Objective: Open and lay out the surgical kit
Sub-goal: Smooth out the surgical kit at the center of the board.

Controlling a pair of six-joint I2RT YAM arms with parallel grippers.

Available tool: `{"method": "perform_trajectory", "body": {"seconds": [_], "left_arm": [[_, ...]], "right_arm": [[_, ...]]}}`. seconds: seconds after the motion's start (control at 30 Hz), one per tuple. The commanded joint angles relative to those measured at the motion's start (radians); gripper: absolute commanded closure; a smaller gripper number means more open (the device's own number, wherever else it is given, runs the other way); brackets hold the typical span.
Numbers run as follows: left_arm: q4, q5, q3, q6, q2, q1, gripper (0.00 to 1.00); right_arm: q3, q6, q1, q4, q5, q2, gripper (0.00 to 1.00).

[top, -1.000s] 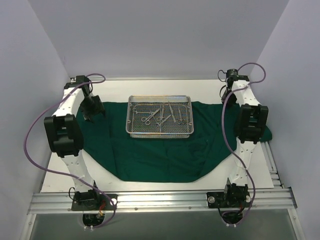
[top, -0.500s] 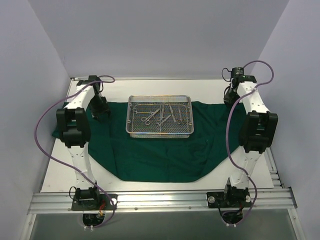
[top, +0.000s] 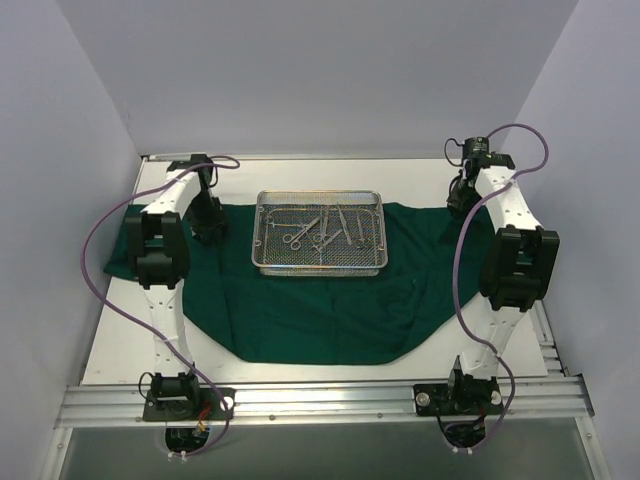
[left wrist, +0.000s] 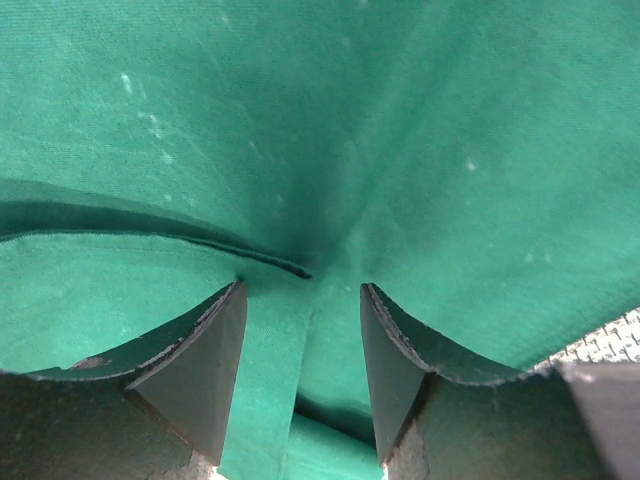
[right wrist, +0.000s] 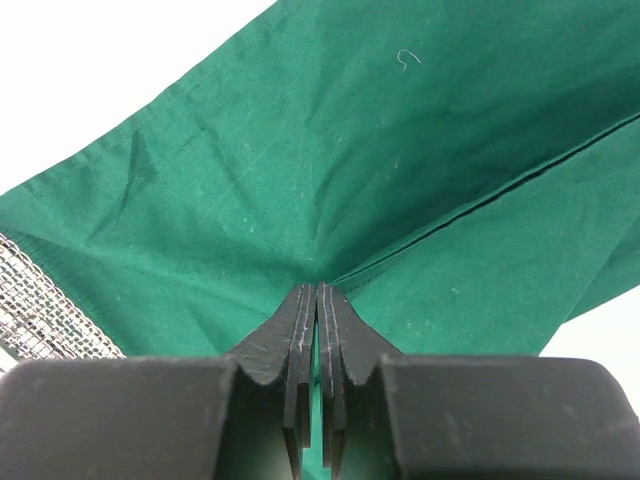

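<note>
The dark green cloth [top: 320, 310] lies spread across the table. The silver wire-mesh tray [top: 266, 262] stands on its back middle, with scissors, forceps and slim instruments [top: 322, 230] inside. My left gripper [top: 209, 224] is low over the cloth just left of the tray. In the left wrist view it [left wrist: 302, 300] is open, and a fold of the cloth [left wrist: 270, 350] runs loose between the fingers [left wrist: 200, 360]. My right gripper [top: 460, 196] is at the cloth's back right edge. In the right wrist view it [right wrist: 317, 292] is shut on a hem of the cloth [right wrist: 330, 180].
The white tabletop [top: 300, 172] shows behind the cloth and along its near edge. Grey walls close in both sides and the back. A corner of the tray mesh shows in the left wrist view [left wrist: 612, 338] and the right wrist view [right wrist: 40, 310]. Purple cables loop beside both arms.
The left arm has swung toward the tray and the cloth's left flap now lies further out to the left. The right arm's elbow has shifted right and nearer.
</note>
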Motion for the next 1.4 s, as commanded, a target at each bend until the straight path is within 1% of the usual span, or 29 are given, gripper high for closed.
{"method": "perform_trajectory", "body": {"seconds": [0.0,0.1,0.23,0.27,0.33,0.37,0.43,0.47,0.57,0.67,0.7,0.8,0.97,1.0,1.07,1.1,1.13,1.17,1.2,1.23,1.27,1.3,1.33,1.37], "left_arm": [[-0.028,-0.034,0.048,-0.005,0.012,0.000,0.43],[-0.027,-0.041,0.043,-0.005,0.012,0.002,0.46],[-0.027,-0.042,0.040,-0.005,0.012,0.003,0.54],[-0.025,-0.042,0.039,-0.005,0.014,0.005,0.61],[-0.020,-0.041,0.040,-0.005,0.012,0.005,0.65],[-0.017,-0.041,0.042,-0.005,0.014,0.005,0.69],[-0.017,-0.038,0.046,-0.003,0.017,0.006,0.71],[-0.019,-0.036,0.049,-0.003,0.020,0.005,0.76],[-0.019,-0.034,0.045,0.000,0.018,0.006,0.81],[-0.013,-0.028,0.039,0.008,0.010,0.008,0.96],[-0.010,-0.025,0.031,0.009,0.006,0.008,0.98],[-0.004,-0.022,-0.001,0.012,-0.040,0.006,0.98],[0.035,0.033,-0.090,-0.002,-0.218,0.006,0.98],[0.044,0.068,-0.109,-0.006,-0.250,0.005,0.98],[0.093,0.108,-0.187,-0.015,-0.360,0.003,0.98],[0.111,0.158,-0.217,-0.023,-0.402,0.002,0.98],[0.136,0.182,-0.283,-0.044,-0.487,0.002,0.98],[0.195,0.205,-0.320,-0.055,-0.532,0.000,0.98],[0.232,0.226,-0.361,-0.067,-0.581,0.000,0.98],[0.274,0.273,-0.442,-0.096,-0.671,0.002,0.98],[0.342,0.292,-0.481,-0.113,-0.712,0.002,0.98],[0.375,0.318,-0.516,-0.129,-0.750,0.000,0.98],[0.403,0.361,-0.547,-0.149,-0.807,-0.003,0.98],[0.441,0.380,-0.595,-0.155,-0.828,-0.005,0.98]], "right_arm": [[-0.011,-0.010,-0.004,-0.017,-0.010,-0.058,1.00],[-0.007,-0.012,-0.004,-0.017,-0.013,-0.052,1.00],[0.000,-0.012,-0.006,-0.014,-0.019,-0.044,1.00],[0.001,-0.012,-0.006,-0.014,-0.018,-0.042,1.00],[0.004,-0.016,-0.004,-0.017,-0.021,-0.039,1.00],[0.007,-0.015,-0.006,-0.017,-0.021,-0.035,1.00],[0.010,-0.015,-0.004,-0.018,-0.022,-0.032,1.00],[0.013,-0.015,-0.006,-0.020,-0.025,-0.032,1.00],[0.020,-0.016,-0.006,-0.021,-0.026,-0.026,1.00],[0.024,-0.015,-0.006,-0.023,-0.024,-0.024,1.00],[0.024,-0.013,-0.004,-0.023,-0.024,-0.024,1.00],[0.024,-0.001,-0.013,-0.023,-0.035,-0.027,1.00],[0.010,0.000,-0.036,-0.046,0.000,-0.068,1.00],[0.001,0.005,-0.056,-0.052,0.025,-0.082,1.00],[-0.048,0.022,-0.090,-0.067,0.028,-0.139,1.00],[-0.069,0.037,-0.128,-0.072,0.025,-0.166,1.00],[-0.092,0.045,-0.148,-0.075,0.034,-0.227,1.00],[-0.132,0.048,-0.163,-0.087,0.050,-0.258,1.00],[-0.150,0.054,-0.182,-0.098,0.094,-0.294,1.00],[-0.167,0.056,-0.206,-0.112,0.121,-0.359,1.00],[-0.202,0.060,-0.214,-0.139,0.154,-0.393,1.00],[-0.221,0.065,-0.220,-0.158,0.187,-0.429,1.00],[-0.238,0.085,-0.225,-0.181,0.265,-0.497,1.00],[-0.256,0.102,-0.228,-0.234,0.305,-0.530,1.00]]}}
